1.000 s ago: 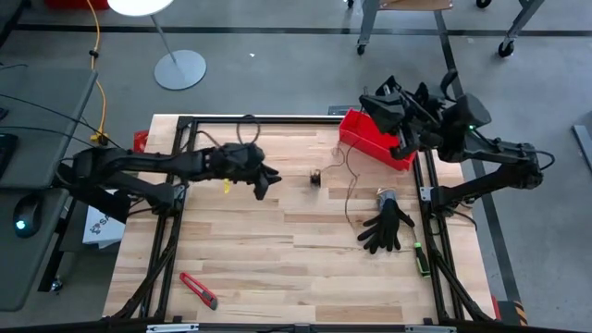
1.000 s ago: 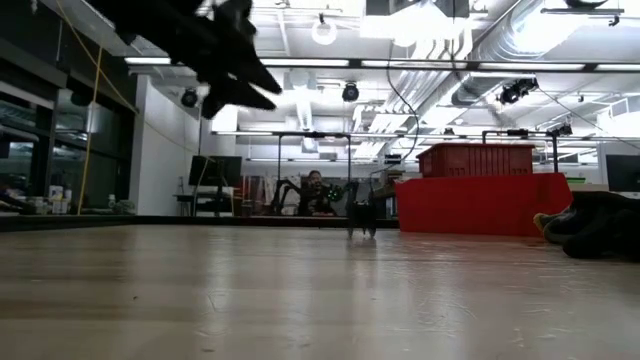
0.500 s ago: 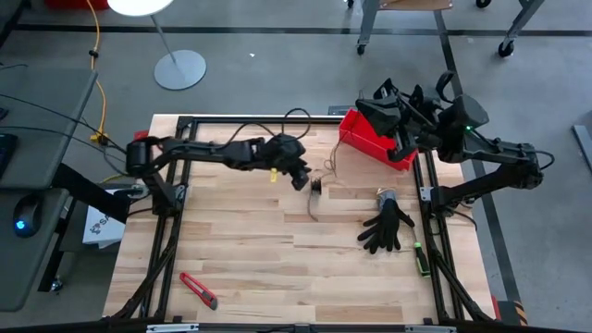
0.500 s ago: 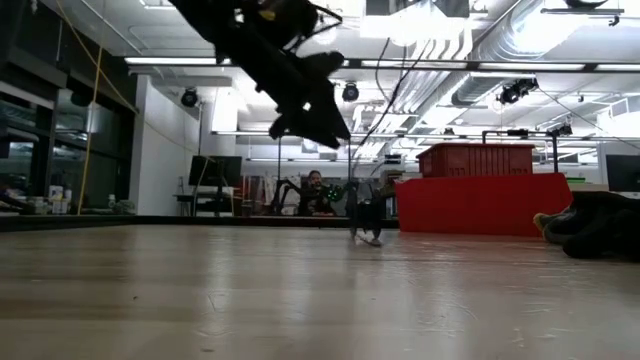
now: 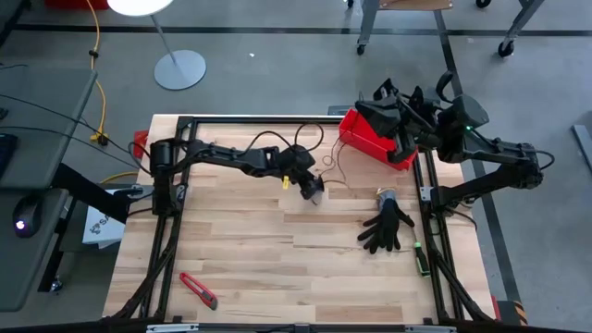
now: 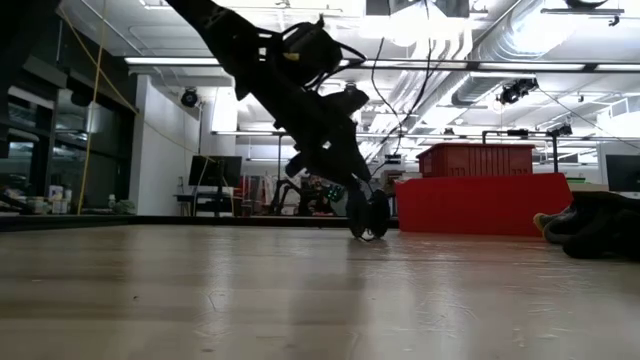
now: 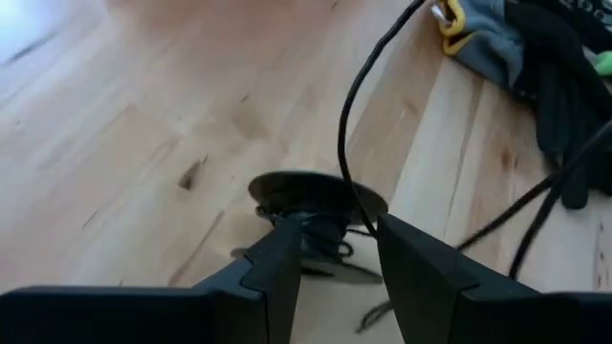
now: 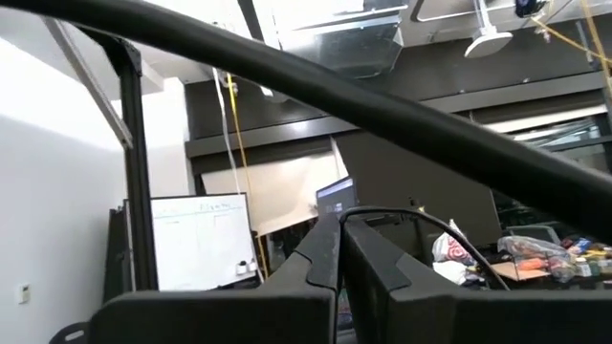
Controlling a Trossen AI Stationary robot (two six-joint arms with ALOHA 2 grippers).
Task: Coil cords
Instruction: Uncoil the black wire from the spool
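A small black spool stands on the table's far middle, on its flange rims. My left gripper slants down at it from the table's left, open, with a finger on either side of the spool's hub. I cannot tell whether the fingers touch it. The thin dark cord climbs from the spool toward my right gripper. That gripper is raised above the far right corner, pointing upward, and is shut on the cord. My right gripper pinches the cord between its two shut fingers. The cord comes out at the fingertips and arcs away slack. The fingers point up and toward the table's left, high above the table, and the cord hangs down from them toward the spool.
A red bin sits at the far right under the right arm. A black glove and a grey-and-yellow item lie at the right. A red utility knife lies near left. A black metal frame edges the table.
My left gripper has gone toward the table's right edge and down, from over the table's left half to the spool, staying open. The cord's slack, which lay on the table beside the glove, has swung toward the spool.
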